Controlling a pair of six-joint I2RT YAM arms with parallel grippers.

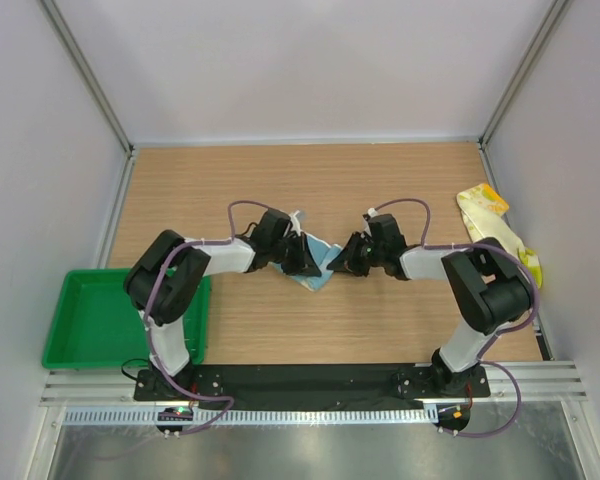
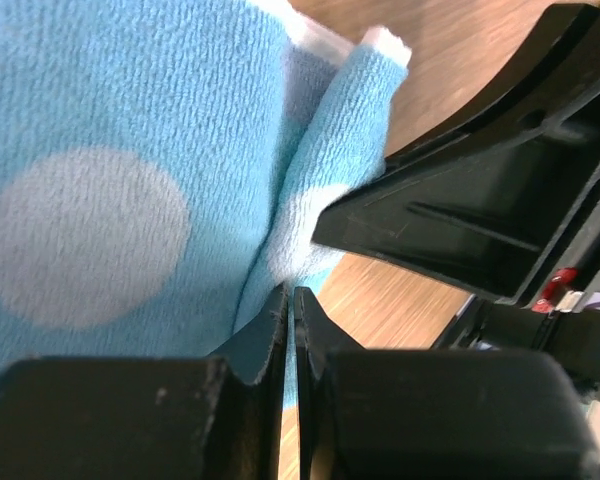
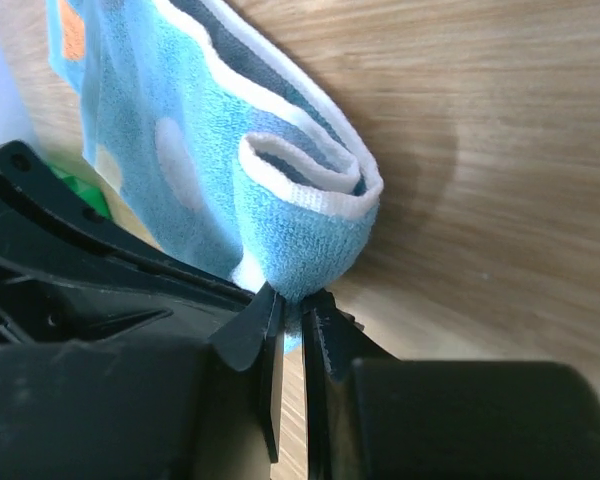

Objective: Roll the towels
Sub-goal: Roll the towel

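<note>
Two towels are in view: the blue towel [image 1: 318,268] is held at the middle of the bench [image 1: 400,330] between the two arms, and the yellow towel [image 1: 495,225] is seen crumpled at the far right edge, well apart. The rolling of the blue one is judged to be barely begun: a loose curl is formed at one edge, but no tight roll is made yet. The jaws of the left gripper [image 2: 290,300] are pressed almost together on a pinch of blue cloth, and those of the right gripper [image 3: 292,305] are clamped on the bottom of the curled fold. Next, the pinched edge would need to be turned over on itself evenly by both arms, with the cloth kept taut. The curl and its white hem are shown best in the right wrist view; the yellow towel and the green tray [image 1: 90,320] are shown whole only from above, where the jaws are hidden
</note>
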